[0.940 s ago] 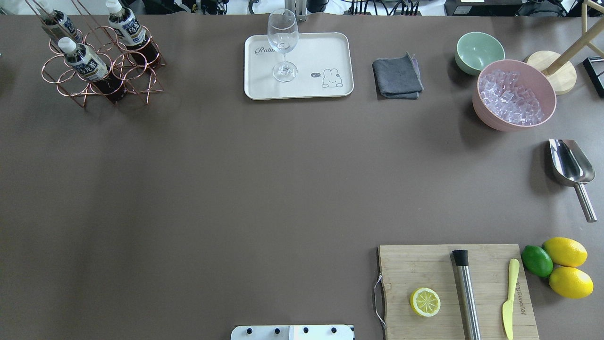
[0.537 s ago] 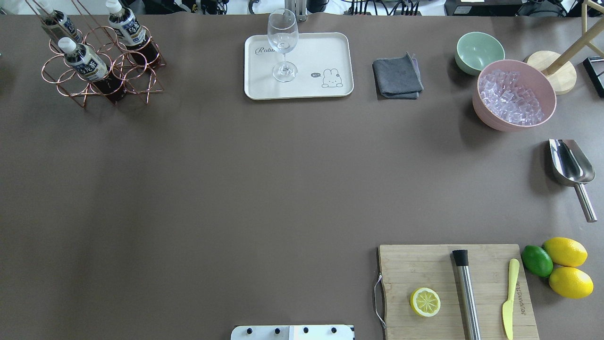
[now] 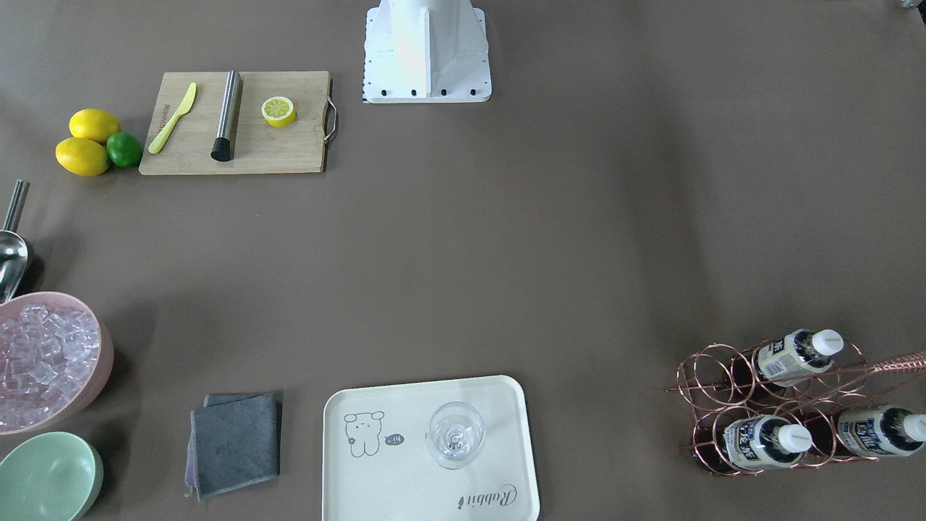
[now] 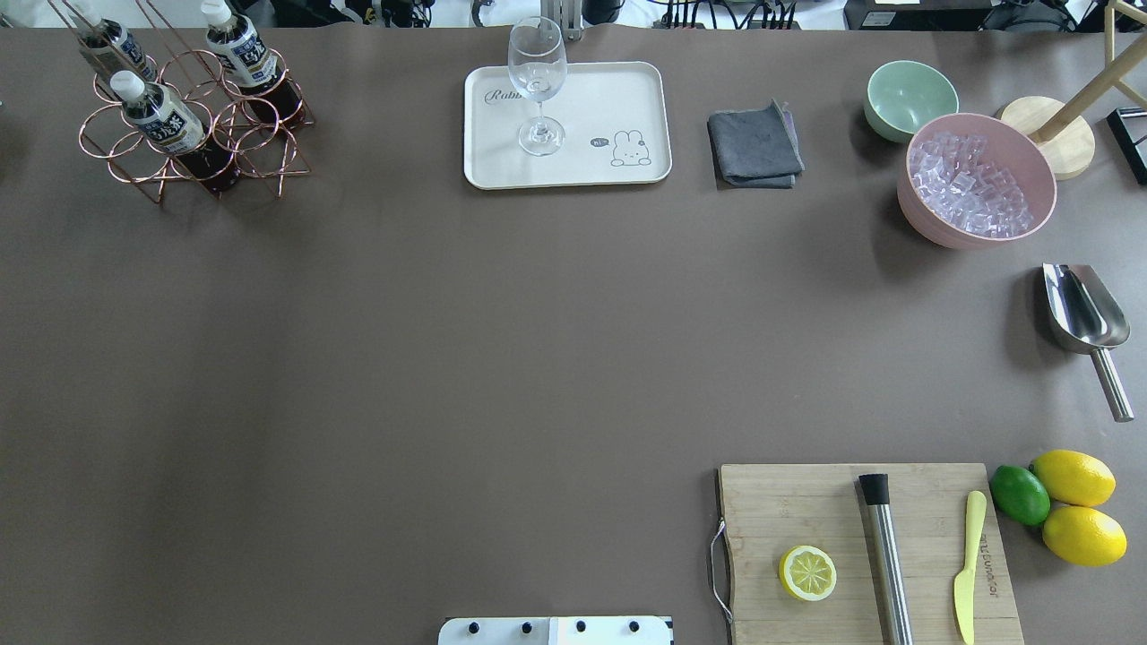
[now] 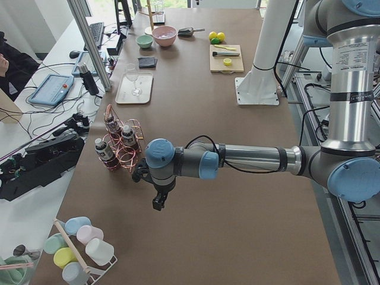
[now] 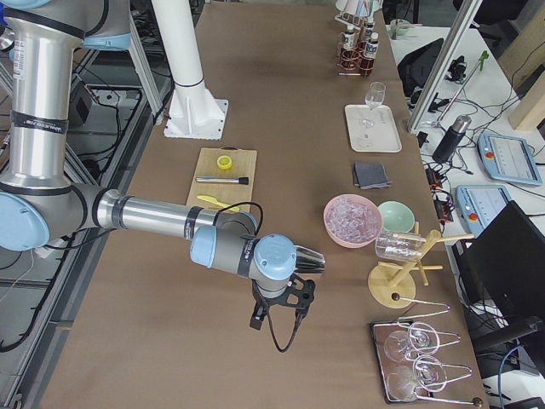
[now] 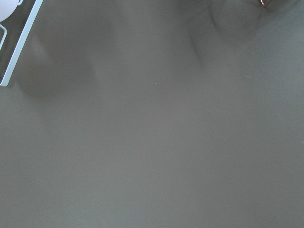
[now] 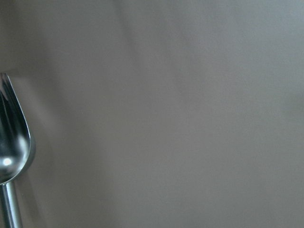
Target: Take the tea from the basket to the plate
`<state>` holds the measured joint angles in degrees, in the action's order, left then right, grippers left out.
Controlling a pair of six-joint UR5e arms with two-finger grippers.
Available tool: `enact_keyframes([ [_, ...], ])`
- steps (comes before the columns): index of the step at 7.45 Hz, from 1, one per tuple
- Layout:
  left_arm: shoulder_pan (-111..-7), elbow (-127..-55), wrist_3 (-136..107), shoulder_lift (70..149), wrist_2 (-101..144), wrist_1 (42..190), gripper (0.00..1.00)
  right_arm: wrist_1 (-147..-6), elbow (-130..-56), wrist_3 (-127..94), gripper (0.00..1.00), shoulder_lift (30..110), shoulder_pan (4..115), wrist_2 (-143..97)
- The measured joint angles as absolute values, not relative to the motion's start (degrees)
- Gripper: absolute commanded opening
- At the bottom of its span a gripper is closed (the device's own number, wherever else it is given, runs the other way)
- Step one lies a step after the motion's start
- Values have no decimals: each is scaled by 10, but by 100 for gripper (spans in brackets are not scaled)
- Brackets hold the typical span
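The rose-gold wire basket [image 4: 260,148] stands at the table's far left corner and holds three tea bottles [image 4: 163,118], [image 4: 238,49], [image 4: 109,43]; it also shows in the front view [image 3: 712,380]. The cream plate [image 4: 618,98] lies at the far middle with a wine glass [image 4: 538,81] standing on it. My left gripper [image 5: 158,203] hangs over bare table beside the basket [image 5: 135,127], apart from it. My right gripper [image 6: 275,319] hangs over the table's right end. The right one is open; I cannot tell whether the left is open or shut.
A grey cloth [image 4: 754,146], a mint bowl [image 4: 909,97] and a pink bowl of ice [image 4: 977,179] sit right of the plate. A metal scoop [image 4: 1084,313], a cutting board [image 4: 806,502] with lemon half, muddler and knife, and whole citrus [image 4: 1071,506] are at the right.
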<state>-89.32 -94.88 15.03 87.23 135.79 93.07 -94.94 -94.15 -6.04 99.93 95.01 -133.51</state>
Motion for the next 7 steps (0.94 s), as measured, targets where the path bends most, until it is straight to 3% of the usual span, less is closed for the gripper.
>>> enact_keyframes([
  [7, -886, -978, 197, 928, 1353, 932, 98, -949, -937, -61, 100, 999, 950, -1335],
])
